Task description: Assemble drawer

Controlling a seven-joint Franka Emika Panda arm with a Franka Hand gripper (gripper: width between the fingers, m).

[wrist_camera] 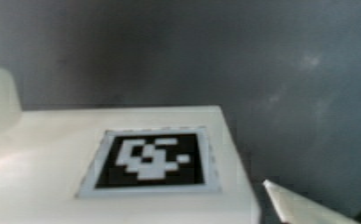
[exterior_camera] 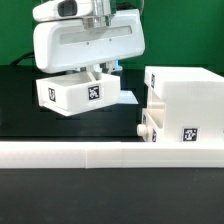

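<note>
In the exterior view my gripper (exterior_camera: pixel 97 70) is shut on a small white open-topped tray (exterior_camera: pixel 72 94) and holds it tilted a little above the black table. The tray has square tags on two sides. It hangs to the exterior view's left of the large white housing (exterior_camera: pixel 186 98), with a gap between them. The housing carries a tag on its front, and a small knob (exterior_camera: pixel 146 129) shows at its lower left side. In the wrist view the tray's white wall (wrist_camera: pixel 52 150) with one tag (wrist_camera: pixel 154 160) takes up the lower left of the frame. One fingertip (wrist_camera: pixel 319 205) shows beside it.
The long low white L-shaped wall (exterior_camera: pixel 110 153) runs across the front of the exterior view, just before the housing. A green backdrop (exterior_camera: pixel 15 30) stands behind the black table (exterior_camera: pixel 15 110).
</note>
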